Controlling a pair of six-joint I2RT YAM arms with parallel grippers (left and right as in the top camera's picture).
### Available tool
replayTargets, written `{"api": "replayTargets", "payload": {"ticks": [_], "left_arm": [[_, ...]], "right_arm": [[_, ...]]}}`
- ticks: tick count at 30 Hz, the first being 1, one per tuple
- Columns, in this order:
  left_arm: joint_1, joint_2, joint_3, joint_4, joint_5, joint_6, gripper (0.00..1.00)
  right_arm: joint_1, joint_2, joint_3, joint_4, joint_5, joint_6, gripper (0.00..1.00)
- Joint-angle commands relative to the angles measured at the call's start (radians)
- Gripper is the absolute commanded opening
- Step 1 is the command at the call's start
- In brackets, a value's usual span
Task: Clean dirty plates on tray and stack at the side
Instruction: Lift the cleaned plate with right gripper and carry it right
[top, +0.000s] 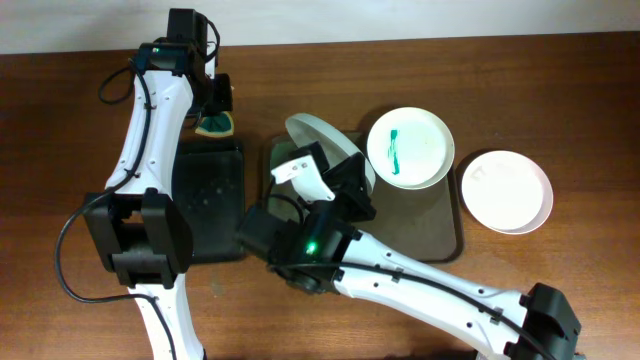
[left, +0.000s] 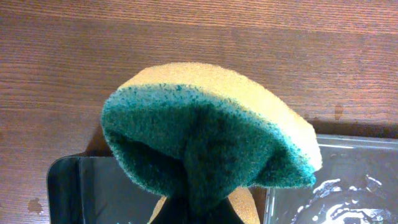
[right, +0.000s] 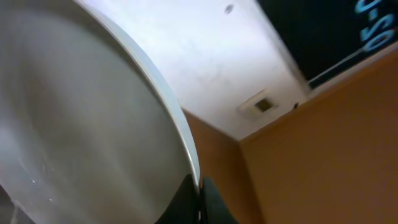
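White tubular links on left arm and right arm, black joint housings, one green LED lit on each, thin black cables looping alongside; left gripper black.

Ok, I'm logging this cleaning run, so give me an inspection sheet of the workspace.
Surface: wooden table.
Job's things: smeared plate on the tray; tilted plate held over the tray; clean plate beside the tray.
Clutter: black tray.
Grippers: left gripper fingers shut on sponge; right gripper fingers shut on the tilted plate's rim.
Cables: black cable loops by the left arm.
Surroundings: ceiling, orange wall.
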Motion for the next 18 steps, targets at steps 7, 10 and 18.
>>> {"api": "replayTargets", "payload": {"ticks": [7, 10, 18], "left_arm": [[0.003, -0.006, 0.020, 0.000, 0.011, -0.013, 0.00], [0.003, -0.006, 0.020, 0.000, 0.011, -0.013, 0.00], [0.003, -0.006, 0.020, -0.003, 0.011, -0.012, 0.00]], "right_arm": [[-0.060, -0.014, 0.025, 0.006, -0.273, 0.127, 0.04], [-0.213, -0.012, 0.025, 0.065, -0.704, 0.176, 0.04], [-0.645, -0.028, 0.025, 0.104, -1.478, -0.068, 0.04]]}}
